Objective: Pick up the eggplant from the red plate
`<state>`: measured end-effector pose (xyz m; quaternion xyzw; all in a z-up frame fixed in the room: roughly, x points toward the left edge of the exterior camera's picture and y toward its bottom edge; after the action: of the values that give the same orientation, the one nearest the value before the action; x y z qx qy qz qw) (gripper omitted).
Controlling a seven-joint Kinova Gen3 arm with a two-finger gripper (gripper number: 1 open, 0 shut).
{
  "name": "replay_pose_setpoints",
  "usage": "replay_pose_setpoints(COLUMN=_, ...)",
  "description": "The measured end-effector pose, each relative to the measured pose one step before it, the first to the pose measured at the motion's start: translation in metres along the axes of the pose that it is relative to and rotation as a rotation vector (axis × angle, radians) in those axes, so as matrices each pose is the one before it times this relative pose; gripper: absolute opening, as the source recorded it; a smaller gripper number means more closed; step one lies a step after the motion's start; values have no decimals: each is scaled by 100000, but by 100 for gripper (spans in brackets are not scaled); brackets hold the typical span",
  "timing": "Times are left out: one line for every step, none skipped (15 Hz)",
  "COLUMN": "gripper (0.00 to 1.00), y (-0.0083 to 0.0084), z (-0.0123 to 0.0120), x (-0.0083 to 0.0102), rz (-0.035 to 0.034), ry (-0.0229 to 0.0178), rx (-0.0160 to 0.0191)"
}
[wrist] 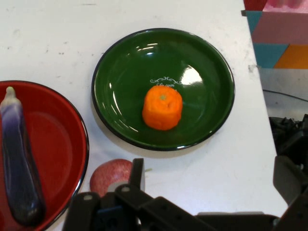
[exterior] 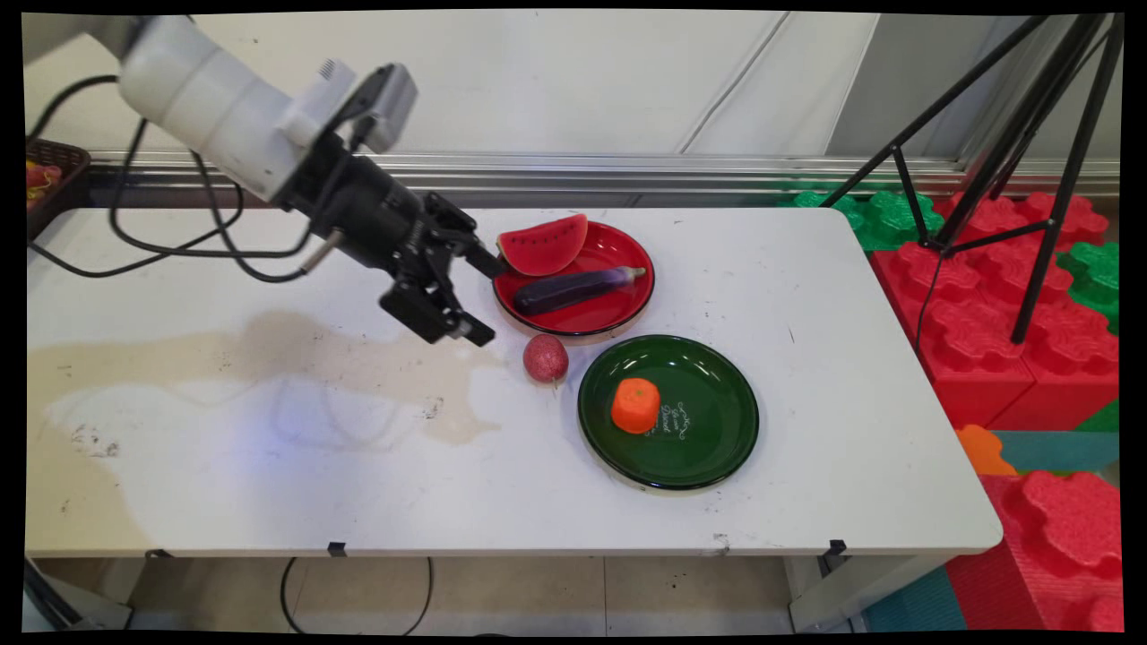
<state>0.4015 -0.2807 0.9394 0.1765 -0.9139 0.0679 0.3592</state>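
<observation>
We saw the gripper (exterior: pixel 484 300) poised above the table (exterior: pixel 269 466), its fingers spread apart and holding nothing, just left of the red plate (exterior: pixel 618 318). That plate sat toward the table's far edge, carrying a watermelon slice (exterior: pixel 542 245) on its far rim and an eggplant (exterior: pixel 578 288) lying across its middle. A small reddish fruit (exterior: pixel 546 357) lay on the bare table just beside the red plate's near rim, and it was the thing nearest the gripper. A green plate (exterior: pixel 708 448) stood toward the near edge, right of the fruit, with an orange piece (exterior: pixel 635 405) upright on it, left of the plate's centre.
</observation>
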Motion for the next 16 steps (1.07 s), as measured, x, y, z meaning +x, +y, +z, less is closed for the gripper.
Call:
replay_pose_setpoints(gripper=100, y=58, z=-624, x=-152, rz=-25, ry=382, rx=-241)
replay_pose_setpoints(gripper=100, y=56, z=-643, x=-146, rz=-49, ry=424, rx=-332)
replay_pose_setpoints(gripper=100, y=76, z=-573, x=-110, rz=-86, ry=408, rx=-325)
replay_pose_setpoints(gripper=100, y=57, z=-355, x=-74, rz=-104, ry=231, rx=-159)
replay_pose_setpoints(gripper=100, y=44, z=-323, x=-54, rz=-125, ry=244, rx=-109)
replay_pose_setpoints(gripper=100, y=33, z=-270, x=-44, rz=-173, ry=191, rx=-12)
replay_pose_setpoints(gripper=100, y=18, z=-249, x=-34, rz=-179, ry=161, rx=66)
replay_pose_setpoints(gripper=100, y=-46, z=-232, x=-38, rz=-381, ry=80, rx=385)
replay_pose_setpoints(gripper=100, y=-119, z=-233, x=-29, rz=-513, ry=65, rx=827)
replay_pose_setpoints(gripper=100, y=-242, z=-154, x=-46, rz=-606, ry=-62, rx=1201)
replay_pose_setpoints(gripper=100, y=-342, z=-80, x=-23, rz=-596, ry=-5, rx=1432)
replay_pose_setpoints(gripper=100, y=-237, z=-27, x=1, rz=-343, ry=22, rx=952)
replay_pose_setpoints(gripper=100, y=-476, z=37, x=52, rz=-439, ry=30, rx=1689)
replay_pose_setpoints(gripper=100, y=-332, z=51, x=35, rz=-274, ry=35, rx=1066)
replay_pose_setpoints(gripper=100, y=-496, z=133, x=61, rz=-257, ry=8, rx=1395)
replay_pose_setpoints(gripper=100, y=-599, z=202, x=71, rz=-291, ry=35, rx=1566)
